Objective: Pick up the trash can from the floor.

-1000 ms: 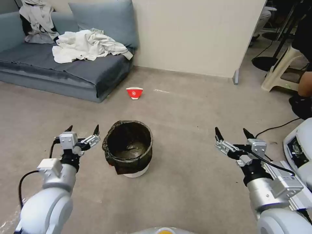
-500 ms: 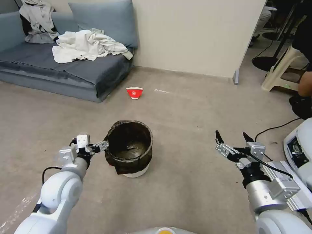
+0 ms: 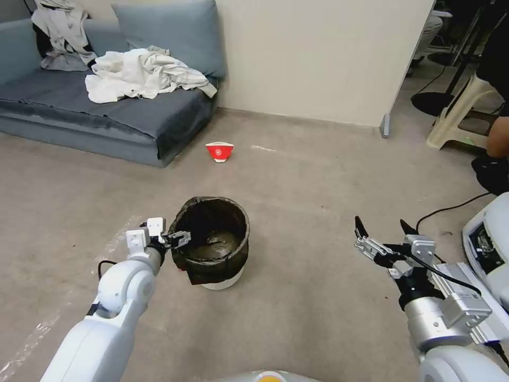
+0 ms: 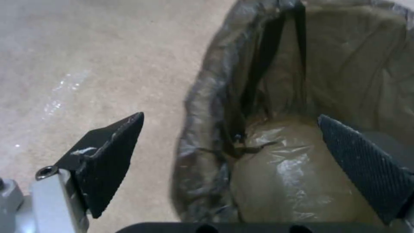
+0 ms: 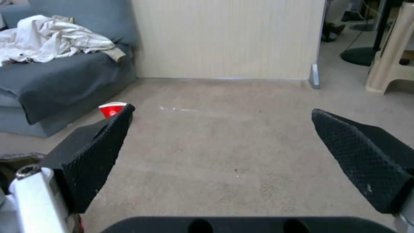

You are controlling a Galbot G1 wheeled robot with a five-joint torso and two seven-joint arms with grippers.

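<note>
The trash can (image 3: 214, 241) is a small round white bin lined with a dark bag folded over its rim, standing upright on the beige floor (image 3: 297, 175). My left gripper (image 3: 177, 237) is open at the can's left rim. In the left wrist view the left gripper (image 4: 231, 116) straddles the bagged rim of the trash can (image 4: 302, 81), one finger outside over the floor and the other inside. My right gripper (image 3: 380, 223) hovers open well to the right of the can, and in its wrist view the right gripper (image 5: 222, 110) holds nothing.
A red-and-white paper bowl (image 3: 219, 152) lies on the floor behind the can. A grey sofa (image 3: 106, 111) with crumpled clothes (image 3: 143, 74) stands at back left, a beige wall panel (image 3: 318, 58) behind. A plastic stool (image 3: 461, 111), a black cable (image 3: 450, 207) and a white machine (image 3: 488, 244) crowd the right.
My left gripper has moved right and forward from beside the can until it straddles the rim. My right gripper has sunk slightly. The can has not moved.
</note>
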